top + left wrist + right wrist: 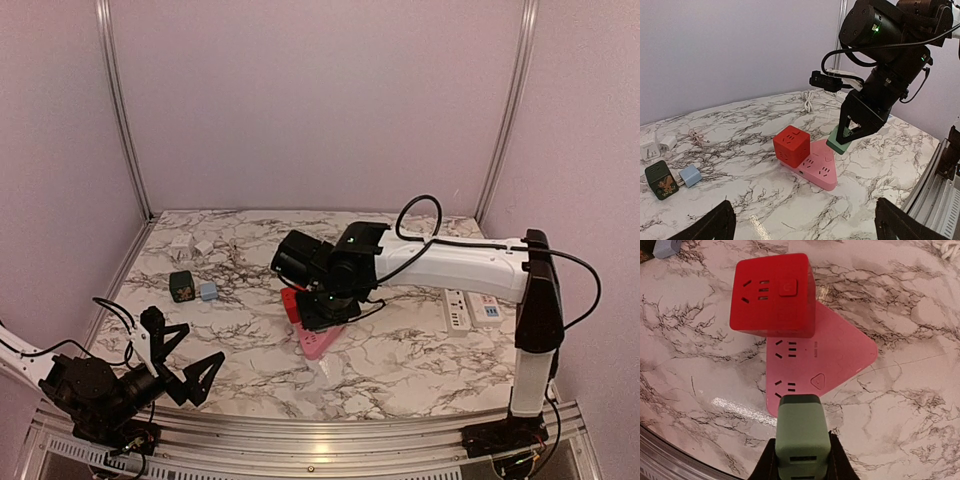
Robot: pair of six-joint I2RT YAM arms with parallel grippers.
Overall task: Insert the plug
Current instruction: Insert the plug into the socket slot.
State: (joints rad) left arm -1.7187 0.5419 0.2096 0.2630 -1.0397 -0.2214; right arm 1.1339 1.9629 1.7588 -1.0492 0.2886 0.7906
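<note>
My overhead camera sits high behind both arm bases, looking down and forward over the whole marble worktop (400, 370). Left wrist camera, low at the near left corner, looks across the worktop from well back. Right wrist camera stares straight down, very close. All three views share the red cube (290, 303) and the pink socket block (318, 342).

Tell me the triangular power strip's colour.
The triangular plastic power strip is pink; right wrist view.

From above, my right arm (450, 262) covers the green plug (802, 432); its prongs are hidden under its body.
</note>
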